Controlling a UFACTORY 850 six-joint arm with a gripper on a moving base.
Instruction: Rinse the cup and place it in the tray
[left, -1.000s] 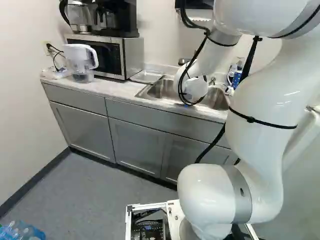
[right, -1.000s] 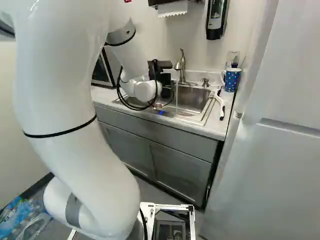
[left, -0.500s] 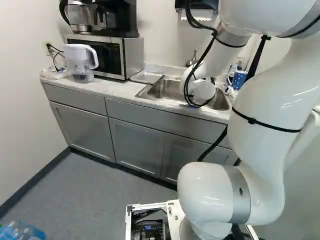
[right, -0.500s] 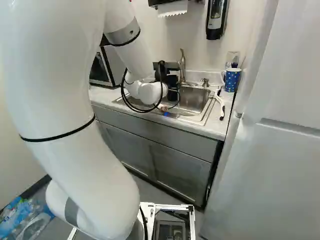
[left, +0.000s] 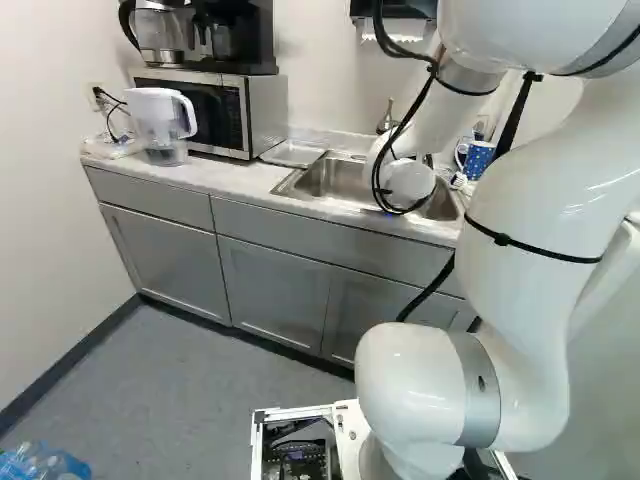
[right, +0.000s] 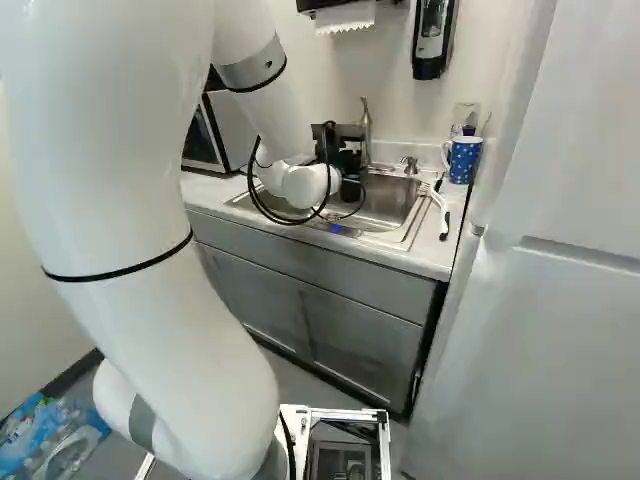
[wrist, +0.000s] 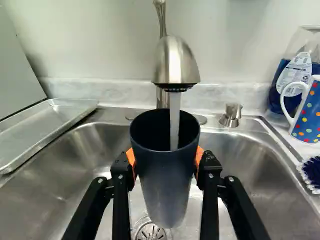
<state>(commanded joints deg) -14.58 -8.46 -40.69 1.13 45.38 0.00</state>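
My claw (right: 347, 162) is clamped on the dark cup (wrist: 165, 177), an orange pad against each side. Cup's upright over the sink (wrist: 75, 157), mouth under the tap (wrist: 176, 62), water (wrist: 174, 120) running into it.

Room, left to right. Left base view: pack of bottled water (left: 42, 464) on the grey floor (left: 200, 390) at the near corner. Pale marbled counter (left: 225, 181) on grey cupboards (left: 160, 250) along the wall. On it, a clear-and-white pitcher (left: 158, 120), then the microwave (left: 195, 113) with a coffee maker (left: 235, 35) on top. Metal tray (left: 293, 153) sits between microwave and sink basin. My arm stands right of there.

Right base view: paper towels (right: 345, 16) hang on the wall behind the tap. Further right, a soap dispenser (right: 432, 40) up on the wall. Below it on the counter, brush (right: 443, 218) beside the sink, spotted blue mug (right: 465, 160) behind that, bottle (wrist: 280, 85) just behind the mug. Big white door (right: 550, 330) at far right.
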